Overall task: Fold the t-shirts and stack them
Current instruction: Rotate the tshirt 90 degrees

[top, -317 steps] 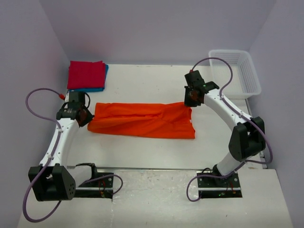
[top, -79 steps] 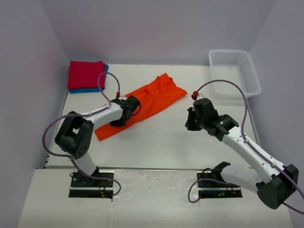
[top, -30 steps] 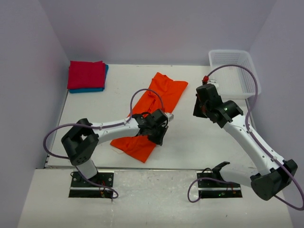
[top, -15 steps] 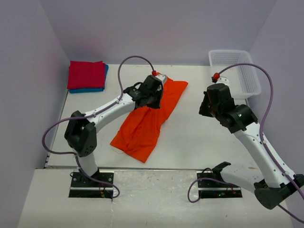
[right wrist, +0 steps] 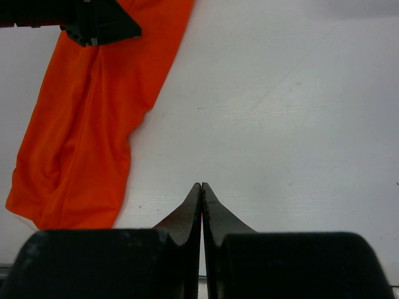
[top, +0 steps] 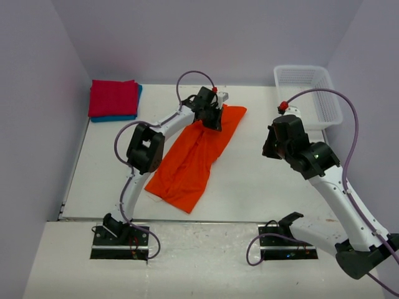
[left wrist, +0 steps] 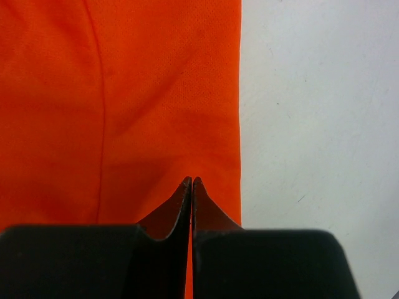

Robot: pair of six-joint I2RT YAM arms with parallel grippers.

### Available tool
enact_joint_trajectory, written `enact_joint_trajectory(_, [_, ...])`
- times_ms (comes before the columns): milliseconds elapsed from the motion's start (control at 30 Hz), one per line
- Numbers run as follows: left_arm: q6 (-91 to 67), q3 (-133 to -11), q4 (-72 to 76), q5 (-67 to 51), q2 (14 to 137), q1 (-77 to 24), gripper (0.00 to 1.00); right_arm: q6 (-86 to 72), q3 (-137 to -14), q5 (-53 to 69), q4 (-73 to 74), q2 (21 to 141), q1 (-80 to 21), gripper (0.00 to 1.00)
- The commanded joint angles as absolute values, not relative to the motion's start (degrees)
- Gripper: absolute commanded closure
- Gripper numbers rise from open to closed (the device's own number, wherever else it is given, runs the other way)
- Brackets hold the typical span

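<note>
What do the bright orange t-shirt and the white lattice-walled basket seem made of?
Orange t-shirt: matte knit cloth, possibly synthetic; fine mesh weave and soft creases show. White basket: probably rigid plastic, smooth finish; thin moulded lattice walls.

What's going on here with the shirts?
The left gripper is shut, its tips over the far end of the orange t-shirt, which lies as a long rumpled strip mid-table. The right gripper hangs shut over the table, holding nothing. The red t-shirt sits folded on the blue t-shirt in the far left corner.
</note>
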State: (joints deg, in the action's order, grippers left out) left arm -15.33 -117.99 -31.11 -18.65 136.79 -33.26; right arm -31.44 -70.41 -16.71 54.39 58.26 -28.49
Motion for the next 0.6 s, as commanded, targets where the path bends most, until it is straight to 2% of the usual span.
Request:
enact_joint_trajectory(0, [-13.36,-122.25,-31.29,-23.46,138.95,-32.08,1.0,-30.76,-70.4,-15.91,55.28,56.6,-28.39,1.0])
enact_joint_trajectory(267, [-14.59,-122.26,-32.34,-20.13,144.67,-28.92,1.0,-30.76,-71.28,-14.06,56.16,56.95,-28.39,1.0])
enact_joint_trajectory(567, [-14.41,-124.19,-31.64,-21.44,145.37,-21.72,1.0,-30.5,-65.66,-4.85,51.07,59.58,-29.35,1.0])
